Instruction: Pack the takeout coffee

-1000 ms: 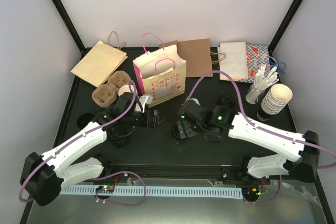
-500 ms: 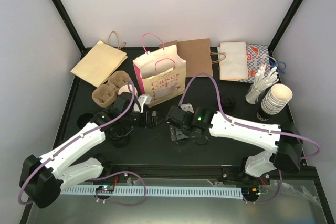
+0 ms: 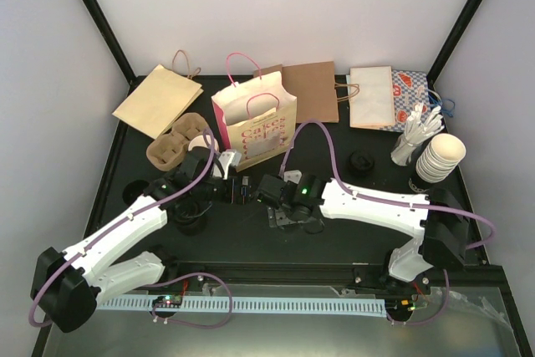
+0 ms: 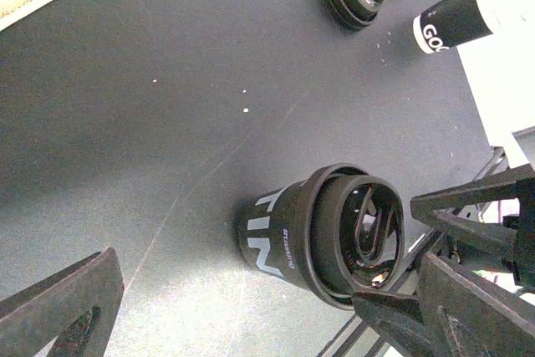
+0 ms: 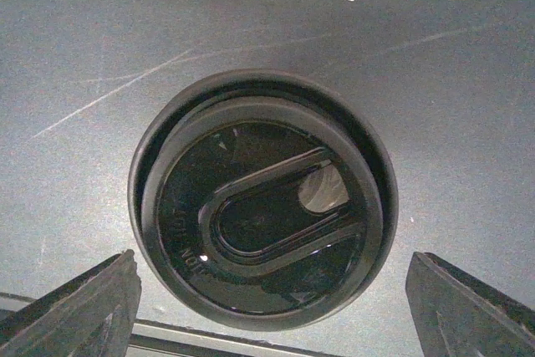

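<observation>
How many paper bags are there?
5: flat tan paper bag back left, upright cream bag centre, then flat brown bag, white bag, patterned bag rightward. Others may hide beneath.

Overhead cam; both wrist cams near lid

Lidded black cup under R gripper, L gripper alongside, bag behind

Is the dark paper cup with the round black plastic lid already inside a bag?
No, the dark paper cup with the round black plastic lid stands on the dark tabletop, no bag around it.
</observation>
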Available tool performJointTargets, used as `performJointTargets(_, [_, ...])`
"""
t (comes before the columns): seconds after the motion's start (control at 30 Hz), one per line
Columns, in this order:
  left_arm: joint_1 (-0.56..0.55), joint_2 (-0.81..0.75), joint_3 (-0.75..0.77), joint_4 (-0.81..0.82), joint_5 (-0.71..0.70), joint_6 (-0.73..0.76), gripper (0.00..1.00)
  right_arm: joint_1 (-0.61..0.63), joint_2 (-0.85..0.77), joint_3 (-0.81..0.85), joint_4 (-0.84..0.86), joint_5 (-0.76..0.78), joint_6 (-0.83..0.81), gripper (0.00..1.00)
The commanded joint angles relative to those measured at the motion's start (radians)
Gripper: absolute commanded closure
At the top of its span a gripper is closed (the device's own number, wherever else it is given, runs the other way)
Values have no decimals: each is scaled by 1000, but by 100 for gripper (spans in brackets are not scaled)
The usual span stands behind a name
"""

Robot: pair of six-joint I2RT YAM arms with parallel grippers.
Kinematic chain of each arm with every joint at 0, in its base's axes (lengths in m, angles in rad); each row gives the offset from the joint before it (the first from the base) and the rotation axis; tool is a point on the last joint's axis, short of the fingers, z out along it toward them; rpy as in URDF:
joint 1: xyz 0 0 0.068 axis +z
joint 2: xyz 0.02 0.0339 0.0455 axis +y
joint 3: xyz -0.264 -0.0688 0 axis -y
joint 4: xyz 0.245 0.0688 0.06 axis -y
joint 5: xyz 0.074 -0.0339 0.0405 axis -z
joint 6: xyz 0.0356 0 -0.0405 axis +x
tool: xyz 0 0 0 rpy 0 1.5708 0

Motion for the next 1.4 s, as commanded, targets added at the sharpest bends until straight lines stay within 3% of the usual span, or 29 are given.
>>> performJointTargets(0.0, [8,-1,-7,36,26,19,2,6,7,39,-27,44,25,12])
performJointTargets(1.07, [14,-19,-49,40,40,6,2,-5,78,42,7,41,11,15])
performJointTargets(1.37, [15,-22,-54,41,41,7,2,-6,84,50,4,29,-23,22])
